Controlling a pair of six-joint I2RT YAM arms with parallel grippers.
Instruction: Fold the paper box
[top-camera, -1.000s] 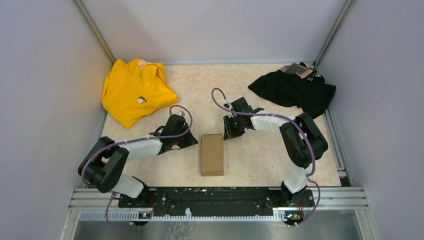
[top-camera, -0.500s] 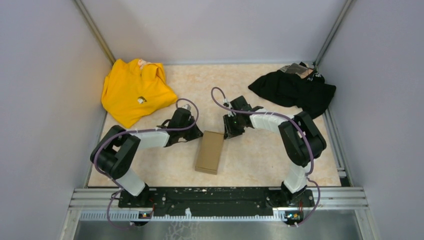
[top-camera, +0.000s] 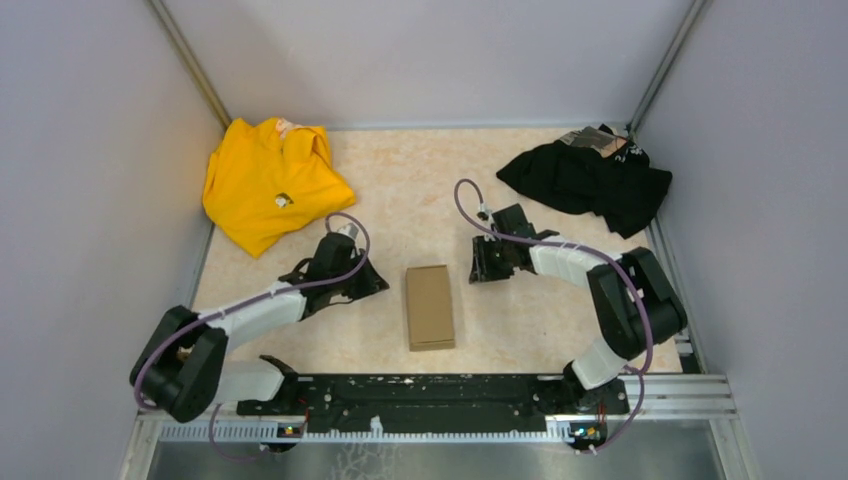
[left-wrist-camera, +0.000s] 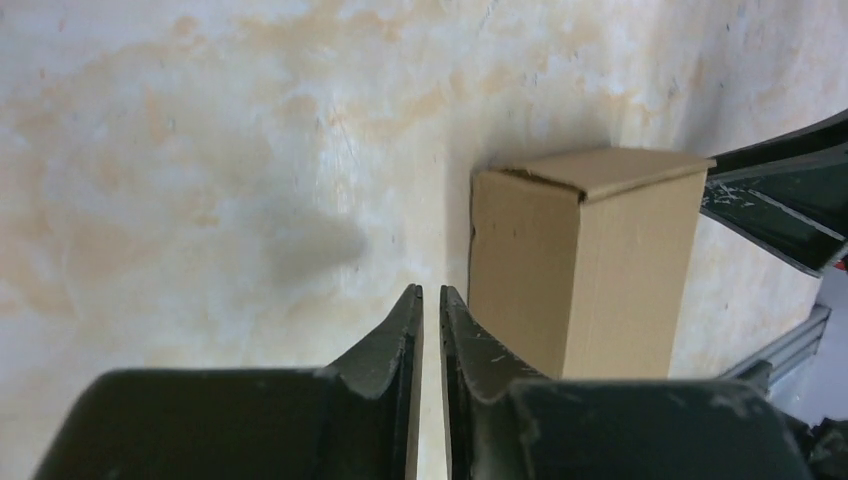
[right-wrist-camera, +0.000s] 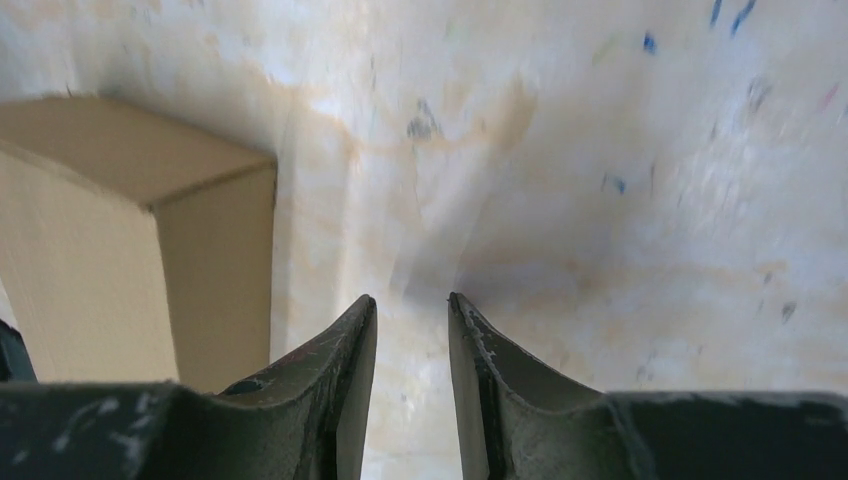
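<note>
Paper box (top-camera: 429, 306) lies flat between both claws, touching neither: just right of the left gripper (left-wrist-camera: 430, 292), barely parted, and left of the right gripper (right-wrist-camera: 412, 300), parted wider; both empty.

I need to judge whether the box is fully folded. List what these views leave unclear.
- Underside of the box: all views, it lies flat on the table.
- Part of the box: right wrist view, cut off by the picture's left edge, and blurred.
- Lower corner of the box: left wrist view, behind the left end effector.
- Badge on the yellow shirt: top view, too small.
</note>
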